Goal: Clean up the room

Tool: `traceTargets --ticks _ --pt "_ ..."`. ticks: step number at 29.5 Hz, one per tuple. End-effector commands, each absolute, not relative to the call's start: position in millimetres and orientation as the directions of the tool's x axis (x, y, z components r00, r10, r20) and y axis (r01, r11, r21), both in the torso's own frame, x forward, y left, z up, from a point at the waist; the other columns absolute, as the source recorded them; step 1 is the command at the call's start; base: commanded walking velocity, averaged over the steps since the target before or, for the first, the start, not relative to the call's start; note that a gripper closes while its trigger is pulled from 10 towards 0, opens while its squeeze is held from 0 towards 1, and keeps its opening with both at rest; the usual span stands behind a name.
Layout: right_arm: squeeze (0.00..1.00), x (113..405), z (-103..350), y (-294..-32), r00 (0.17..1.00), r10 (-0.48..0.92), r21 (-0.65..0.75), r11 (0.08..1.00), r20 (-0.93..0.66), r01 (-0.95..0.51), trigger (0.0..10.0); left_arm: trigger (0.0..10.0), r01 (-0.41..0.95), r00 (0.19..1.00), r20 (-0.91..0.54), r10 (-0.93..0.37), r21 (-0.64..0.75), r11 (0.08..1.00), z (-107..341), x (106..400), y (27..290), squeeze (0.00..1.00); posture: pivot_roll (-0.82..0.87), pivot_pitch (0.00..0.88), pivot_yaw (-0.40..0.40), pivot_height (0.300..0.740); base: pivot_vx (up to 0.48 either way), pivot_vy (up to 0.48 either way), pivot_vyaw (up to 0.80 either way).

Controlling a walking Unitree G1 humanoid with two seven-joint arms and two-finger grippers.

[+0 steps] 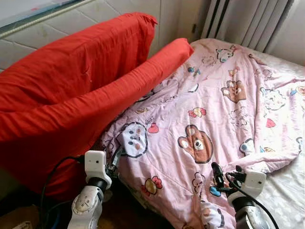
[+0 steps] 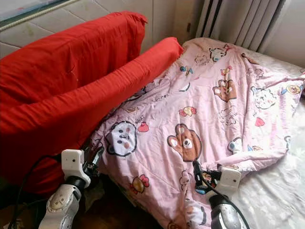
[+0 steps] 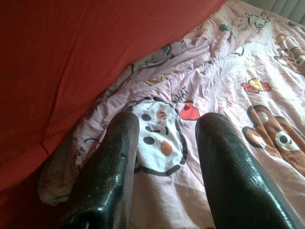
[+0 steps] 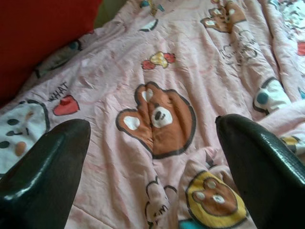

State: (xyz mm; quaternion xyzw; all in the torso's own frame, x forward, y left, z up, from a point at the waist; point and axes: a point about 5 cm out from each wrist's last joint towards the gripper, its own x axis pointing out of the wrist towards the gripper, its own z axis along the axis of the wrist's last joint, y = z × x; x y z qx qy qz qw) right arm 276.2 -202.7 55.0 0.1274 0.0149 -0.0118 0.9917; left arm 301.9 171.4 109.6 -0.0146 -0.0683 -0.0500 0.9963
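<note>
Hovering with fingers spread wide, the left gripper (image 1: 113,161) and right gripper (image 1: 224,177) flank the near edge of a rumpled pink cartoon-bear quilt (image 1: 209,119), apparently poised to straighten it, red pillows (image 1: 71,90) beside the left gripper.

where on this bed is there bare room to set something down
Free: the white sheet strip at the bed's right edge, beside the pink cartoon-print quilt and the right gripper. The flat quilt middle is also open. Crowded: the left, where the long red pillows lean onto the quilt near the left gripper.
</note>
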Motion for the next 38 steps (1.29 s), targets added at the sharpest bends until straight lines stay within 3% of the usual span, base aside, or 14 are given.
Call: traceTargets --ticks 1,9,23,38 --pt "0.00 269.5 47.1 -207.2 0.997 -0.045 0.268 0.961 -0.064 0.060 10.0 10.0 0.098 0.988 0.124 -0.093 -0.039 0.994 107.2 299.4 172.2 0.00 0.09 0.264 -0.026 0.740 -0.259 0.000 0.00" --pt "0.00 269.7 47.4 -210.2 0.996 -0.052 0.284 0.956 -0.068 0.070 10.0 10.0 0.097 0.988 0.127 -0.091 -0.039 0.994 107.6 300.0 172.4 0.00 0.08 0.264 -0.027 0.740 -0.259 0.000 -0.40" --pt "0.00 270.4 47.3 -210.4 0.996 -0.052 0.281 0.957 -0.071 0.070 10.0 10.0 0.080 0.990 0.115 -0.077 -0.027 0.996 106.2 300.4 174.6 0.00 0.09 0.264 -0.031 0.740 0.000 0.000 0.00" --pt "0.00 270.1 46.4 -209.5 0.996 -0.041 0.272 0.960 -0.074 0.060 10.0 10.0 0.087 0.991 0.106 -0.085 -0.014 0.996 104.9 299.8 173.9 0.00 0.08 0.256 -0.030 0.740 0.000 0.000 -0.67"
